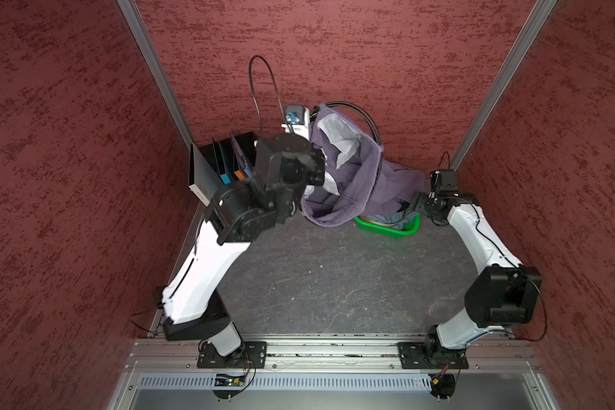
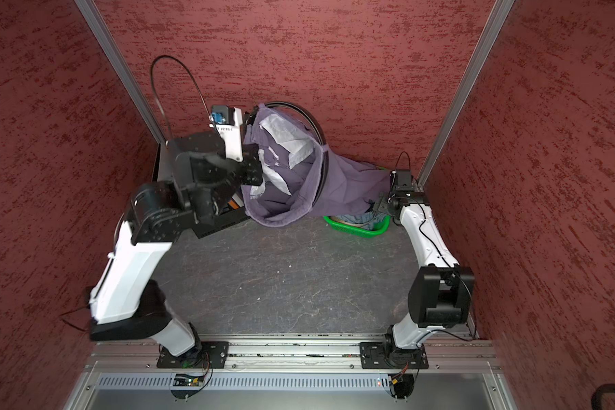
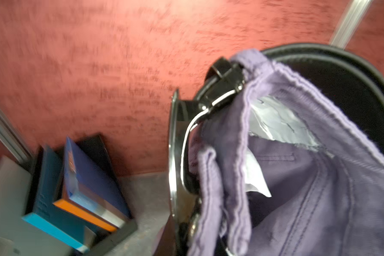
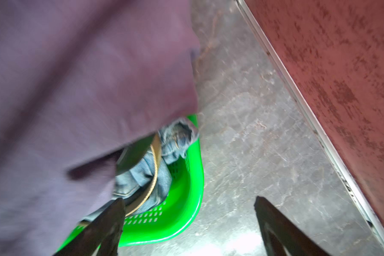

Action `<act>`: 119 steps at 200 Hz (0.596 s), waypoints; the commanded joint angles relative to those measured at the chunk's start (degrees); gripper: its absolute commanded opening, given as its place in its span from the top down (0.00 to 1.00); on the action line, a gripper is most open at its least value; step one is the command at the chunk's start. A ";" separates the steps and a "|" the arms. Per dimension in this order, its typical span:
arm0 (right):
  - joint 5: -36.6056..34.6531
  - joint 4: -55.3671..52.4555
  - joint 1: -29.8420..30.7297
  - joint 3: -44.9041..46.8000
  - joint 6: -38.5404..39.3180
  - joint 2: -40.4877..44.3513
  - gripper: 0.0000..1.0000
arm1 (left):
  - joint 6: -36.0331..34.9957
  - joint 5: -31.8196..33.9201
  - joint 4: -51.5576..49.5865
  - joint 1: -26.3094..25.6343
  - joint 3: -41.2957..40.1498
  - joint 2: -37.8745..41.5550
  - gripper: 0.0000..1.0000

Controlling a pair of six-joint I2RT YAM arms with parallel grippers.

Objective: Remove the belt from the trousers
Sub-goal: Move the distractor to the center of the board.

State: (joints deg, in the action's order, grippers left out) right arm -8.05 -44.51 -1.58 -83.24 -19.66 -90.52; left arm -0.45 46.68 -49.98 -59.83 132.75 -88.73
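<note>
The purple-grey trousers [image 1: 370, 184] [image 2: 338, 184] hang waist-up from my raised left gripper [image 1: 312, 115], with the pale lining showing inside. Their legs trail down toward the green basket. The black belt [image 1: 364, 115] [image 2: 309, 119] arcs round the back of the waistband. In the left wrist view its dark buckle [image 3: 226, 82] sits at the top of the bunched waistband, and the strap [image 3: 353, 88] curves behind the cloth [image 3: 319, 188]. The left gripper is shut where belt and waistband meet, its fingertips hidden by fabric. My right gripper [image 4: 188, 199] [image 1: 414, 205] is open and empty, low beside the trouser cloth [image 4: 75, 77].
A green basket [image 1: 387, 232] [image 4: 195, 177] at the back right holds light-blue denim [image 4: 142, 175] with a tan belt. A black file rack with books [image 1: 224, 167] [image 3: 82, 188] stands at the back left. Red walls close in on three sides.
</note>
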 commanded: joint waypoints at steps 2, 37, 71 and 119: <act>3.45 -0.64 0.23 -0.49 -0.65 -1.27 0.08 | -35.51 23.84 51.68 -9.05 -11.71 11.59 1.00; 5.41 -1.20 0.98 0.99 -2.72 -6.25 0.12 | -32.90 22.37 42.41 -10.58 -3.60 7.28 1.00; 7.44 5.41 4.98 9.84 -4.13 -2.61 0.12 | -26.14 11.71 34.21 -8.26 3.07 1.30 1.00; 24.49 22.84 11.83 22.79 -0.12 18.20 0.11 | -21.49 1.56 27.77 -6.95 22.07 -7.97 1.00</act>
State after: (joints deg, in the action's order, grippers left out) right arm 5.10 -36.01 6.70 -64.82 -22.04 -86.50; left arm -23.31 55.86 -27.20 -65.47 150.26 -96.66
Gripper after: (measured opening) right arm 0.881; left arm 0.129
